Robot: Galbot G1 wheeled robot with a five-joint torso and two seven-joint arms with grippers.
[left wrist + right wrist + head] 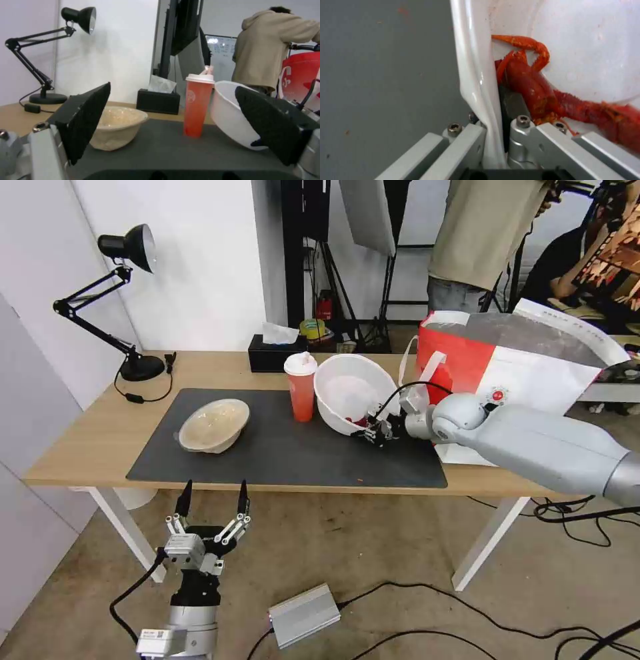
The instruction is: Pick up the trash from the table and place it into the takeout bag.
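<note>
The big white bowl (347,390) is tipped up on the dark mat, its mouth facing me. My right gripper (375,434) is shut on the bowl's rim (476,75), one finger inside by the red crayfish scraps (533,85). Just left of the bowl stands the tall red cup (301,387) with its white lid. A shallow beige bowl (214,425) lies tilted at the mat's left. The red-and-white takeout bag (513,360) lies at the table's right end behind my right arm. My left gripper (212,499) is held open in front of the table's front edge, higher than the table top, fingers (83,117) spread.
A black tissue box (275,355) sits at the back of the light-wood table (87,440) and a black desk lamp (127,307) at its far left. A grey power brick (304,615) and cables lie on the floor. People stand behind the table.
</note>
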